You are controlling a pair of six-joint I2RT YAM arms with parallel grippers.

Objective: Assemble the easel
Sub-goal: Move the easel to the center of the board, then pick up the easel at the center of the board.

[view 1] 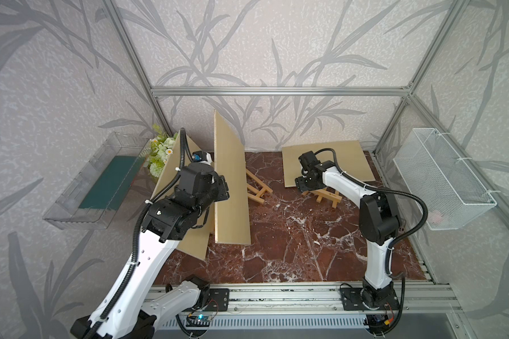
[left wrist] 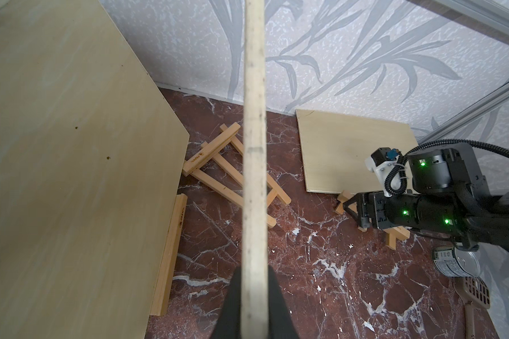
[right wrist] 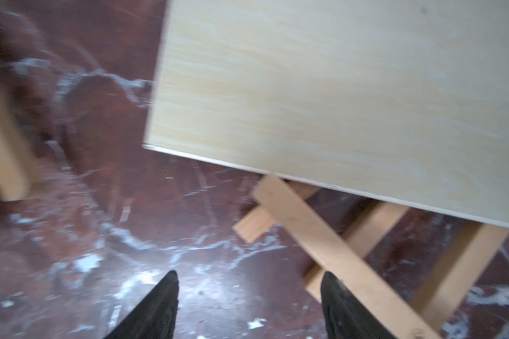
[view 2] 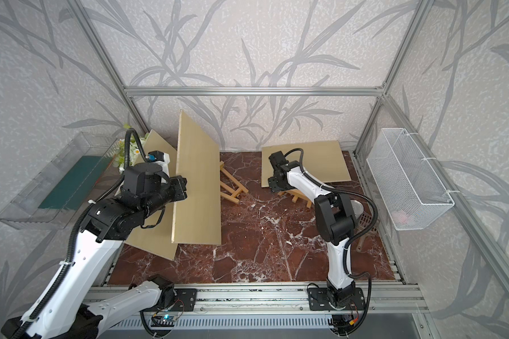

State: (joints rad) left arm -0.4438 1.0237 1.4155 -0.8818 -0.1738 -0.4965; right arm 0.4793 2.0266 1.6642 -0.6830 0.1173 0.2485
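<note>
Worktop [view 1: 291, 249]: red marble, three pale boards on it.

Upright board [view 1: 231, 190]: stands on edge left of centre, running from the front toward the back edge. I cannot tell whether its lower edge touches the worktop.

Leaning board [view 1: 194, 243]: at the left edge, tilted, largely behind the left arm.

Flat board [view 1: 356, 158]: back right corner, its near edge lying over an easel frame.

Left gripper [left wrist: 254, 293]: jaws clamped on the thin edge of the upright board, one finger on each face.

Right gripper [right wrist: 249, 278]: jaws apart with nothing between them, low over bare marble by the flat board's near left corner.

First easel frame [view 1: 257, 190]: flat on the worktop between the upright and flat boards.

Second easel frame [right wrist: 335, 249]: part under the flat board, one leg just beside a right finger.

Loose bar [left wrist: 171, 252]: alongside the leaning board's foot.
</note>
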